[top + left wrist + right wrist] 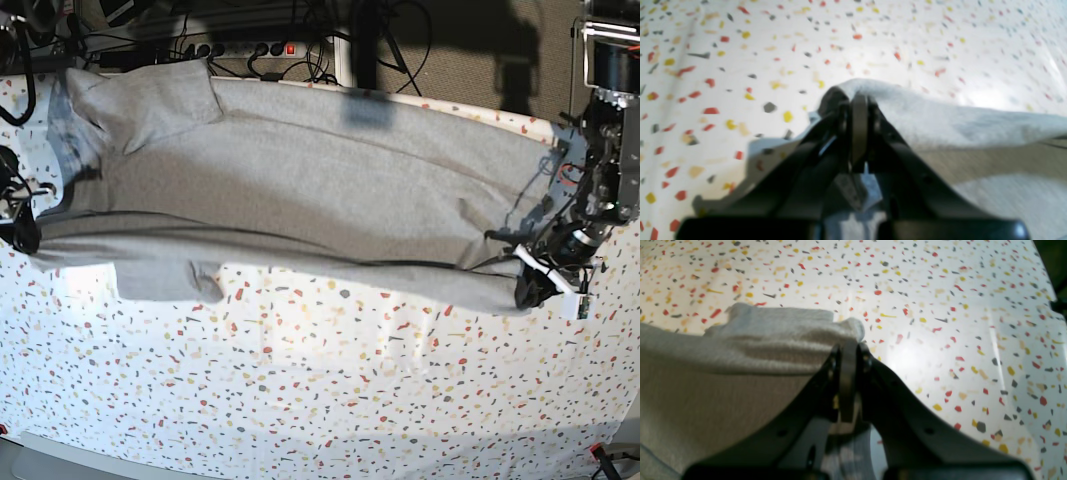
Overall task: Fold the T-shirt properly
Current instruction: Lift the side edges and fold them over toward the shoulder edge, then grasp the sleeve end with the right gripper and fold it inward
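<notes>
Large light heather-grey cotton T-shirt point(300, 190) lies stretched w/ plain side up across far half of white terrazzo-speckled tablecloth point(320, 400), spanning btwn both claws. Left gripper point(858, 100) is clamped tight on a fabric edge; cloth drapes off to its right in wrist view, speckled cloth beyond and to its left. Right gripper point(848, 346) likewise pinches a folded edge; fabric hangs to its left, bare tablecloth to its right. Dark cables point(300, 40) behind table.
</notes>
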### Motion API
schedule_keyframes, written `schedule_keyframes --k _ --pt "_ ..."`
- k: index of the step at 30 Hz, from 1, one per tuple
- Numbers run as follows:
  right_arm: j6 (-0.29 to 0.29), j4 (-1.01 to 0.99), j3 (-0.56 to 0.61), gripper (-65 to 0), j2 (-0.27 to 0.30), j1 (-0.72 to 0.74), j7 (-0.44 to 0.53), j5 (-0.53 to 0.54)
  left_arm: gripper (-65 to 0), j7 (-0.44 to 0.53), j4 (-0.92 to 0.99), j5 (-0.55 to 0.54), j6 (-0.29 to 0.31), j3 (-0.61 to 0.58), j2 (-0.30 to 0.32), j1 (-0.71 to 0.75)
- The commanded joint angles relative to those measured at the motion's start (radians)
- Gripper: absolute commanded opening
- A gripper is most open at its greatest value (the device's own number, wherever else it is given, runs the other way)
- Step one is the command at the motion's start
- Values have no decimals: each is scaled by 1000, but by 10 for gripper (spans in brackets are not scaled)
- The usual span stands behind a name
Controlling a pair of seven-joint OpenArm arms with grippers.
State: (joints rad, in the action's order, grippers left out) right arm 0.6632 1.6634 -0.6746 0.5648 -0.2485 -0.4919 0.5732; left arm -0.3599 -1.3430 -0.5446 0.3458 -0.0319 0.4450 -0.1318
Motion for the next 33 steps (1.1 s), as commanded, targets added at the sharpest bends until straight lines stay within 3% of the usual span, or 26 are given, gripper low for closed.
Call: schedule_keyframes --k 1,5,12,23,27,33 --pt "3 26 -25 -650 25 -9 27 23 -650 10 -43 -28 10 7 16 -11" --pt "3 46 -79 -650 19 -89 27 84 -650 -41 -142 -51 14 36 21 37" --pt "35 71 -201 -650 -95 -166 65 87 -650 -44 -246 -93 49 141 21 175" --pt "35 71 -225 -650 -314 -169 113 -132 -650 -45 -246 -2 74 151 21 287" --pt "35 71 -225 -650 -355 -168 115 -190 -650 -78 -246 40 74 151 21 294" --pt "35 59 -229 -650 -354 -168 121 -262 -650 -84 -246 156 73 151 25 295"
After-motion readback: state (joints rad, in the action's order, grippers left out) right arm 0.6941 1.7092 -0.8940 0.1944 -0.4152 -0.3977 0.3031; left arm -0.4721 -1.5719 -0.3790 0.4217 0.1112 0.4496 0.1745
